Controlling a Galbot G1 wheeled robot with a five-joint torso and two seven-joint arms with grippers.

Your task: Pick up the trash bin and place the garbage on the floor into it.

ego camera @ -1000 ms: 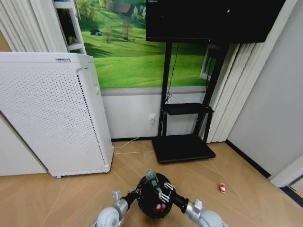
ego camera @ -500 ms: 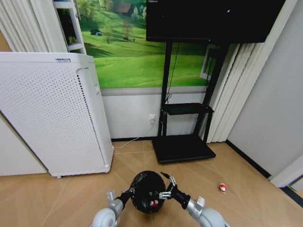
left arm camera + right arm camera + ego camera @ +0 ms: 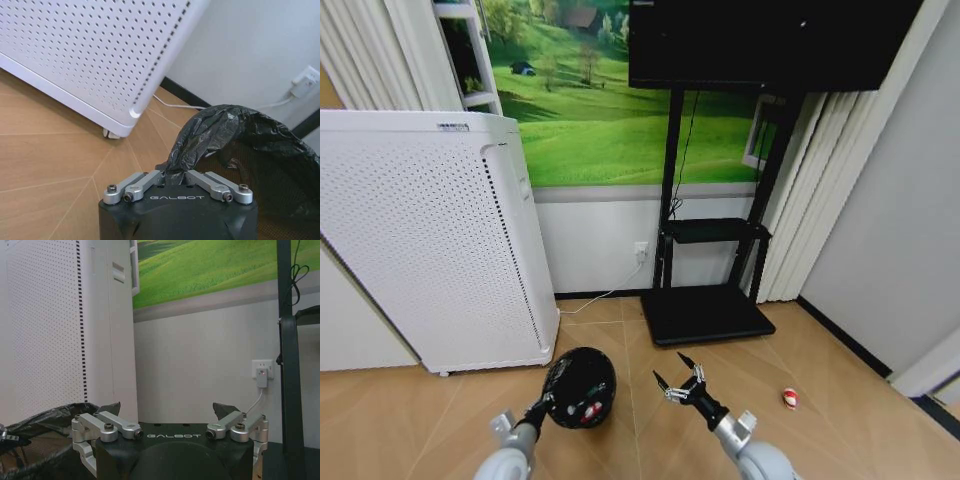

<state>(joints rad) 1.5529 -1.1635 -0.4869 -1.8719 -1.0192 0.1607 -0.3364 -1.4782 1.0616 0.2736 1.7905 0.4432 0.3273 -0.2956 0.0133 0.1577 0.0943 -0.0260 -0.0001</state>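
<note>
The left gripper (image 3: 542, 404) is pinching the rim of the trash bin (image 3: 579, 388), its fingers (image 3: 150, 179) pressed together on a fold of the black liner (image 3: 200, 137), and is holding the bin low over the herringbone floor (image 3: 410, 410), just in front of the white perforated appliance (image 3: 420, 235). Garbage is lying inside the bin: red-and-white pieces (image 3: 586, 411) are showing through its mouth. To the bin's right and apart from it, the right gripper (image 3: 678, 376) is hovering with its fingers (image 3: 111, 417) spread wide and gripping nothing. Farther right, a red-and-white lump (image 3: 790, 398) is lying on the floor. Beyond, a black TV stand (image 3: 706, 312) is standing against the wall, the screen (image 3: 765, 42) above it
</note>
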